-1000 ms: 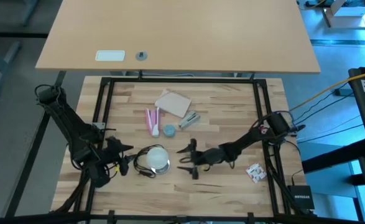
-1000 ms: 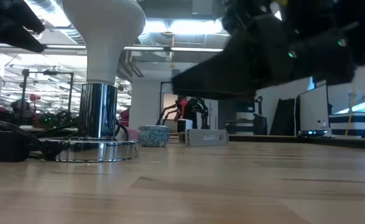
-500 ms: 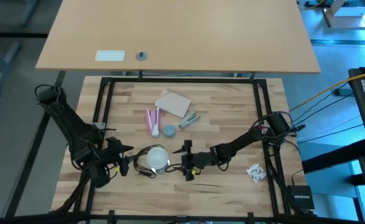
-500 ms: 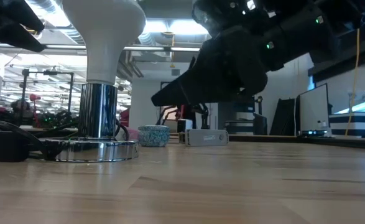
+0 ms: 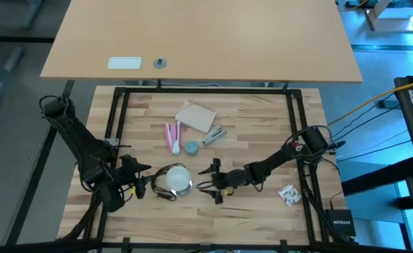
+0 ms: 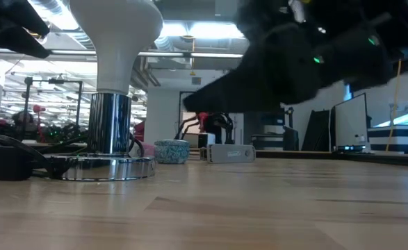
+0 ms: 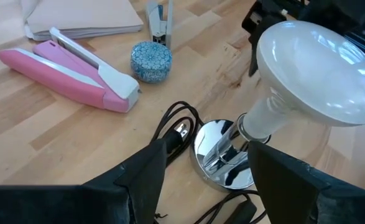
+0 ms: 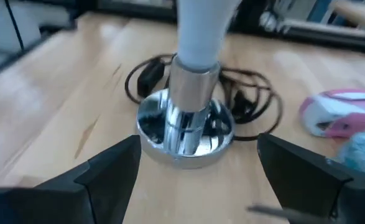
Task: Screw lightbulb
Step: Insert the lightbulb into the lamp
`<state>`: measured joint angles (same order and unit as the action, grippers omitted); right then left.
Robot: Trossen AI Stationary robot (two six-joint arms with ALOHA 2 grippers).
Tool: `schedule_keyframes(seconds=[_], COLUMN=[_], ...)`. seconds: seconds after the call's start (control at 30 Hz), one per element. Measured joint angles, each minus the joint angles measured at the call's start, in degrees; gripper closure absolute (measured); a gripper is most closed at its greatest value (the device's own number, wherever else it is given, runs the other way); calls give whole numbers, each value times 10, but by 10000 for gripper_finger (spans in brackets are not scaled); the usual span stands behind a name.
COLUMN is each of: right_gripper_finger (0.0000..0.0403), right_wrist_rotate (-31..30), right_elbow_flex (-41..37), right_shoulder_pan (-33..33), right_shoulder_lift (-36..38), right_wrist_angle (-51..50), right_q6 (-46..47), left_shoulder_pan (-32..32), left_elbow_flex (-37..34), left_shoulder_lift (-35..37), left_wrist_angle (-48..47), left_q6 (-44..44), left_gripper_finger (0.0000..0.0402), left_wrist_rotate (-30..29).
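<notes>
The pale whitish lightbulb stands upright, its narrow neck down in a chrome socket on a round chrome foot with a black cord. It also shows in the left wrist view and the low view. My left gripper is open just left of the socket, fingers pointing at it, touching nothing. My right gripper is open just right of the bulb, level with the socket, its fingers apart on either side of the view, touching nothing.
Behind the bulb lie a pink stapler-like tool, a small light-blue round cap, a silvery tool and a tan pad. A crumpled white packet lies at the right. A black frame borders the table.
My right gripper has moved toward the table's left edge, closer to the bulb, then drawn back a little toward the right. It has stayed open. The bulb and socket have not moved.
</notes>
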<state>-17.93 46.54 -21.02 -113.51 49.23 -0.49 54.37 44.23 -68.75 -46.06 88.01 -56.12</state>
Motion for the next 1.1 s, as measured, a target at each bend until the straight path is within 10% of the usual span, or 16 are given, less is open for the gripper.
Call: schedule_keyframes(seconds=[0.33, 1.1], right_gripper_finger=[75, 75], right_wrist_rotate=[-155, -42], right_elbow_flex=[-37, 124], right_shoulder_pan=[-3, 9], right_shoulder_lift=[-20, -72], right_wrist_angle=[79, -176], right_q6=[7, 28], left_shoulder_pan=[0, 0], left_elbow_flex=[0, 0], left_shoulder_lift=[0, -6], left_wrist_angle=[0, 5], left_q6=[-11, 36], left_gripper_finger=[180, 180], left_wrist_rotate=[-6, 9])
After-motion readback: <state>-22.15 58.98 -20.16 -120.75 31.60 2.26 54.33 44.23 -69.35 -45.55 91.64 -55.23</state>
